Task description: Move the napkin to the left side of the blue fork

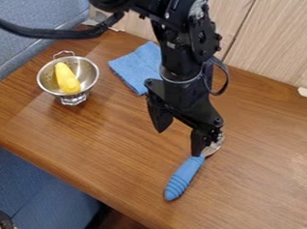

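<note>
Well, a colander [88, 73] near the napkin [136, 66] holds something yellow [67, 78].

Here the gripper [178, 143] is hanging wide open above the table [115, 153], one finger [198, 143] hovering by the blue fork [184, 178]; the napkin [134, 66] is lying partly behind the arm [181, 62], and a colander [90, 77] is cradling something yellow [67, 78].

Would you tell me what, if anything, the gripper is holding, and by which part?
Nothing is held: the gripper is open with nothing between its fingers, though one fingertip shows right by the neck of the blue-handled utensil.
</note>
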You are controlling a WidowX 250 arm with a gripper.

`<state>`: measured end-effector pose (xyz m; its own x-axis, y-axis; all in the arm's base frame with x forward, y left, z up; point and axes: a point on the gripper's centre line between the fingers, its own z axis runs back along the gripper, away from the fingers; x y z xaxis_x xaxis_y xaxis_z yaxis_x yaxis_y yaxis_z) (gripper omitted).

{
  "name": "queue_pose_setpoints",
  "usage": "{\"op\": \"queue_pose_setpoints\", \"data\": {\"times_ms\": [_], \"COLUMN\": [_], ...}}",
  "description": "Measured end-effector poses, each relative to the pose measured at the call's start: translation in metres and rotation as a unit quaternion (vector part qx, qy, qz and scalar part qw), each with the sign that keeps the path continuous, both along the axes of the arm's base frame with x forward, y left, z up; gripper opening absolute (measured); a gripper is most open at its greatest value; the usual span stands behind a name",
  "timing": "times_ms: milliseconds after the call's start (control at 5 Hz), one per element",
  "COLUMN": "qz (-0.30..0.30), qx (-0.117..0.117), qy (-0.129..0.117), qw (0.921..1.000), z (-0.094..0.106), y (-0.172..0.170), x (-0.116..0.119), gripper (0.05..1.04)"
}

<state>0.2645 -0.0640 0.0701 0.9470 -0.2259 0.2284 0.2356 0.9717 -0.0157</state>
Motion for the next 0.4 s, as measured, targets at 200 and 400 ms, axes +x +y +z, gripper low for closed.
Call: {"op": "queue_pose_setpoints", "data": {"times_ms": [200, 400], "qz": [0.001, 0.031], "qx": [0.001, -0.009], "qy": [0.014, 0.036], "qw": [0.9999, 0.9988], "z": [-0.006, -0.011], "y": [0.000, 0.012], "x": [-0.002, 0.008], "gripper": [1.001, 1.001]}}
